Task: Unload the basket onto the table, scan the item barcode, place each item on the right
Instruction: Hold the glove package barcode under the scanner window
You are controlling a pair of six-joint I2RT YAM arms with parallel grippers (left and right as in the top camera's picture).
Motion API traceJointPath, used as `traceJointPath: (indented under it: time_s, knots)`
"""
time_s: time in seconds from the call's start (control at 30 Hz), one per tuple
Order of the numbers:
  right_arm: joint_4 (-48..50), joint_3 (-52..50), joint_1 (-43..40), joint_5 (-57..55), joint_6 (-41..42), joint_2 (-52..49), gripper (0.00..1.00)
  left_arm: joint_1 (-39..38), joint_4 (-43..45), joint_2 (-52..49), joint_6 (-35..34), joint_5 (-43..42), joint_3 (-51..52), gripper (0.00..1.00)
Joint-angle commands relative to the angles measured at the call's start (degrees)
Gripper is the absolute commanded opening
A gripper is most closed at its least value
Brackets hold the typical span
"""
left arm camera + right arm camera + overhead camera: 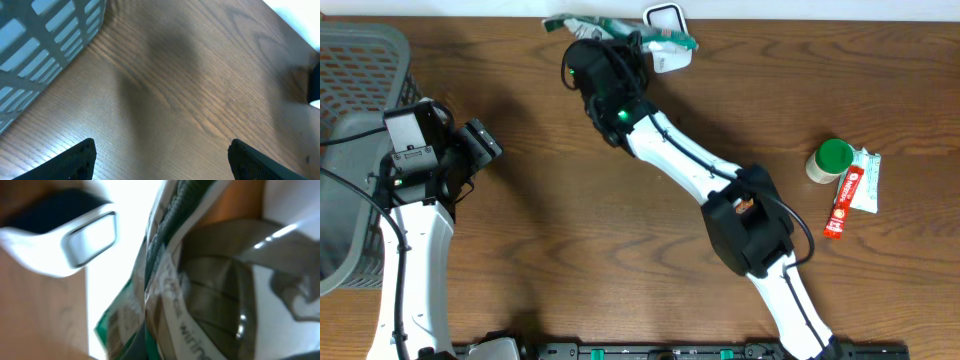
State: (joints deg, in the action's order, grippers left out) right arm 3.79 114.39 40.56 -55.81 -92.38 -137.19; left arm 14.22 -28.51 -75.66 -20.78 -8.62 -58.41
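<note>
From overhead, the right arm reaches across the table (520, 240) to its far edge, where the right gripper (610, 48) is closed on a thin green and white packet (582, 24). The packet's long axis runs left to right along that edge, and its right end lies against the white scanner (663, 18), so the scanner is just to the right of the grip. The wrist covers the fingertips themselves. The left gripper (483, 142) hangs well away, near the grey basket (360, 60), so the right arm is much the nearer one

In the left wrist view both black fingertips (75, 160) stand wide apart at the lower corners, with only bare wood between them and the basket wall at upper left

In the right wrist view the packet fills the frame, crumpled and very close, with the scanner's window up and to its left, just beside it. No barcode can be made out, and whether any printed face is turned towards the window cannot be told; the picture is blurred and the fingers are hard to separate from the wrapper
</note>
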Motion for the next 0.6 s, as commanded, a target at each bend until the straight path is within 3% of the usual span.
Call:
traceJointPath:
  time_s: [0.0, 0.1, 0.27, 0.57]
  knots:
    - [9.31, 0.94, -2.4, 1.29, -12.35, -2.71, 0.01, 0.24, -0.13, -0.39, 0.33, 0.35, 0.22, 0.85]
    - [15.04, 0.94, -3.85, 5.9, -12.15, -4.35, 0.01, 0.24, -0.13, -0.39, 0.35, 0.35, 0.22, 0.85]
    - [14.32, 0.94, -5.22, 13.55, -7.58, -6.03, 0.01, 0.24, -0.13, -0.39, 0.33, 0.35, 0.22, 0.85]
    - [13.35, 0.94, -7.23, 26.14, -7.32, -6.84, 0.01, 0.24, -0.13, -0.39, 0.33, 0.35, 0.22, 0.85]
